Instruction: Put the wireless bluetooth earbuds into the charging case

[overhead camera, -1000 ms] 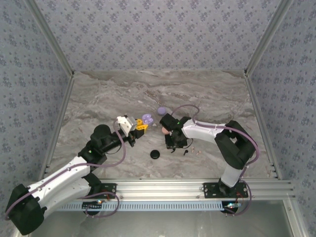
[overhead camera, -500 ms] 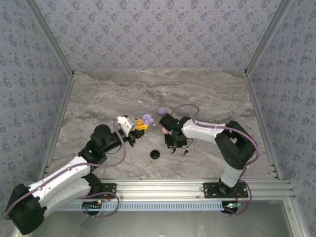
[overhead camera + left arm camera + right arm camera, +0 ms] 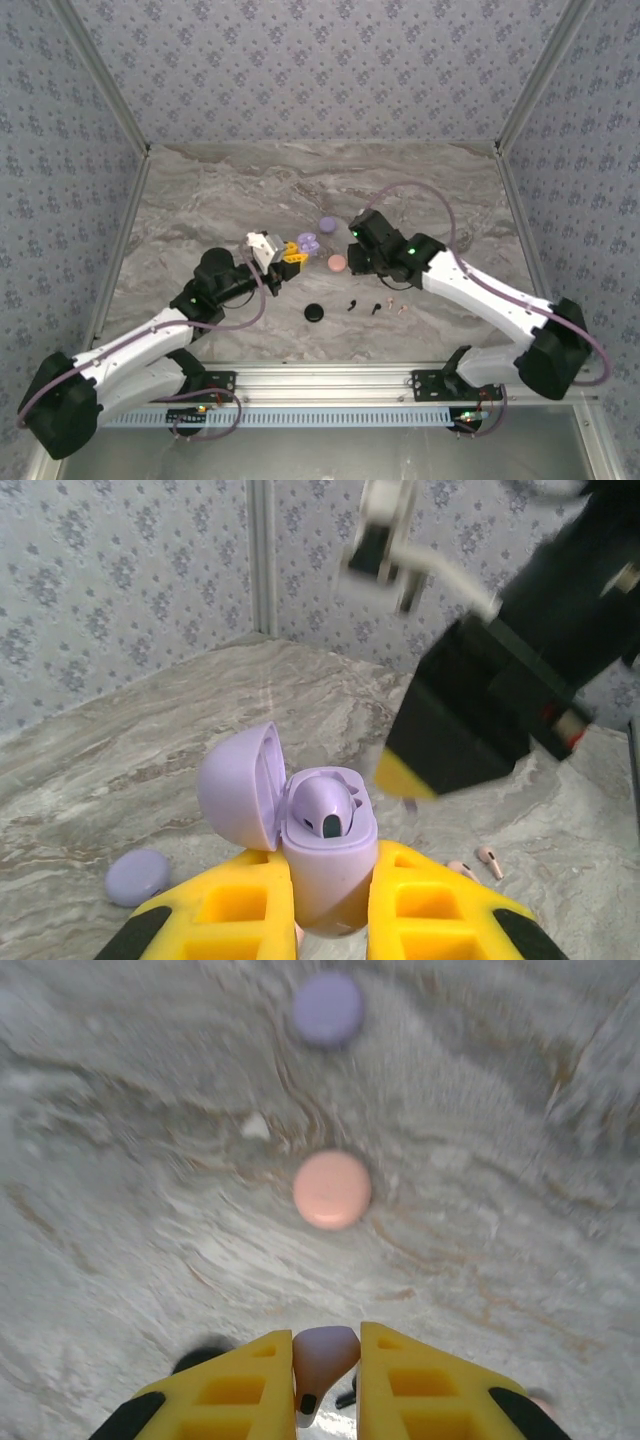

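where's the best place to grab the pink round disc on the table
Grip the pink disc by its rim, pinching opposite edges, coming straight down from above. It lies flat on the marble table, so a sideways approach would probably slide over it. It is round, so any pinch angle should do, and the lilac disc lies well apart.

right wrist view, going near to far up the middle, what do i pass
right hand gripping a lilac bud → pink disc → lilac disc
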